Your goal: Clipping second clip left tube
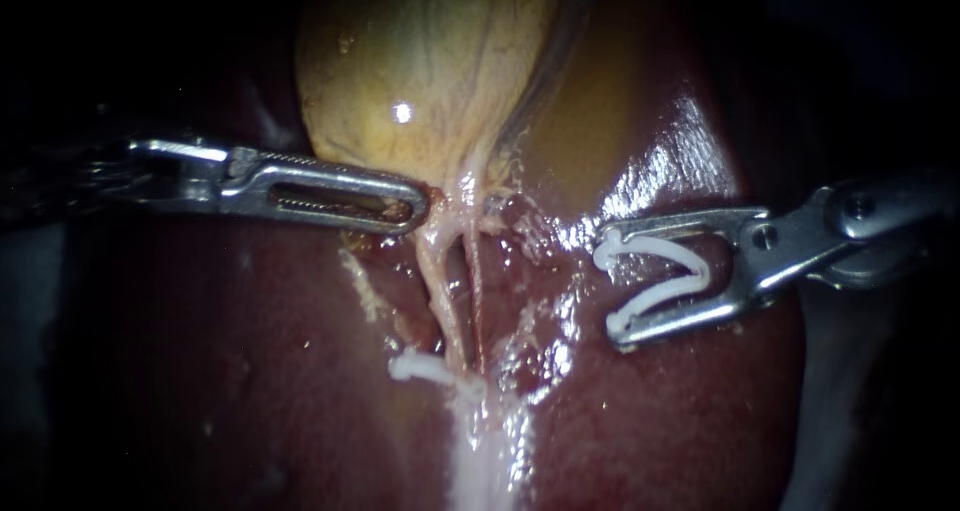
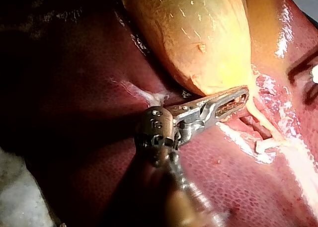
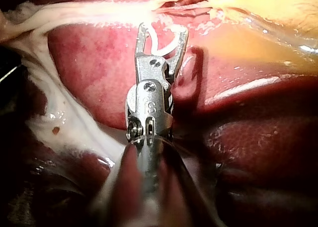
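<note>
The yellow gallbladder narrows down into two thin pale tubes on the dark red liver. My left instrument comes in level from the left, its slotted jaws shut on the tissue at the gallbladder's neck; the left wrist view shows the same hold. A white clip sits shut across the left tube, low down. My right instrument stands apart to the right of both tubes, its jaws wide and holding an open white clip seated between them, also seen from behind as the loaded clip.
The right tube runs close beside the left one. Pale white tissue trails down from the tubes. Wet, glistening liver surface lies between the tubes and my right instrument.
</note>
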Motion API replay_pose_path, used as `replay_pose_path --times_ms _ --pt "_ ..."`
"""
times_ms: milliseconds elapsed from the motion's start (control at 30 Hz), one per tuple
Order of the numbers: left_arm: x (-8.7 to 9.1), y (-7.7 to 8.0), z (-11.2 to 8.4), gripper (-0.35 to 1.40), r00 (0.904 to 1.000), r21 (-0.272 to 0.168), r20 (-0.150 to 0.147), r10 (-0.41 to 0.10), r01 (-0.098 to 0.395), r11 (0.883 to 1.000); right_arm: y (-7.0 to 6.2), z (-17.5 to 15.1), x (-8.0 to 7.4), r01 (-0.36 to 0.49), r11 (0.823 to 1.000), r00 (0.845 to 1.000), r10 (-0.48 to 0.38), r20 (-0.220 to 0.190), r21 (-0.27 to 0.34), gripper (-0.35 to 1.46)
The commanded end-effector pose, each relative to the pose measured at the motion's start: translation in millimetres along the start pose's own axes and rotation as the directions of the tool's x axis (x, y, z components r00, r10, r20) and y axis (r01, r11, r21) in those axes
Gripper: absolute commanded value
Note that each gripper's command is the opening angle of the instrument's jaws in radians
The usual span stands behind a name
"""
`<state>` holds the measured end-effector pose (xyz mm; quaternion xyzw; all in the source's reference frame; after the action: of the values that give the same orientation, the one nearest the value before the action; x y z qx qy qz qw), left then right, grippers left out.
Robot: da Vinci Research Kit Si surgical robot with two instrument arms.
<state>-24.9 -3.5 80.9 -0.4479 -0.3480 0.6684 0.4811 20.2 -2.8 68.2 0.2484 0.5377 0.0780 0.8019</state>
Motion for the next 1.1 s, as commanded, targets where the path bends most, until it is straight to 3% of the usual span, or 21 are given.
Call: replay_pose_path --times_ms 33,267,433,800,1100 --pt "0.0 0.0 0.0 -0.35 1.0000 0.000 0.000 0.000 0.000 1.000 0.0 0.0 0.0 0.000 1.000 1.000 0.000 0.000 0.000 0.50" --pt "0.1 0.5 -0.3 -0.35 1.0000 -0.001 0.000 -0.002 0.002 1.000 -0.1 0.1 0.1 0.000 1.000 1.000 0.000 0.000 0.000 0.50" --pt "0.4 1.8 -0.9 -0.35 1.0000 -0.003 0.002 -0.006 0.006 1.000 0.0 0.2 0.1 0.000 1.000 1.000 0.000 0.000 -0.001 0.50" --pt "2.2 4.7 -4.5 -0.35 0.9994 -0.020 -0.028 -0.023 0.022 1.000 0.0 0.3 0.2 0.000 1.000 1.000 0.000 0.000 -0.001 0.50" --pt "2.1 6.0 -5.6 -0.35 0.9990 -0.024 -0.036 -0.027 0.026 0.999 0.0 0.3 0.2 0.000 1.000 1.000 0.000 0.000 -0.001 0.50"
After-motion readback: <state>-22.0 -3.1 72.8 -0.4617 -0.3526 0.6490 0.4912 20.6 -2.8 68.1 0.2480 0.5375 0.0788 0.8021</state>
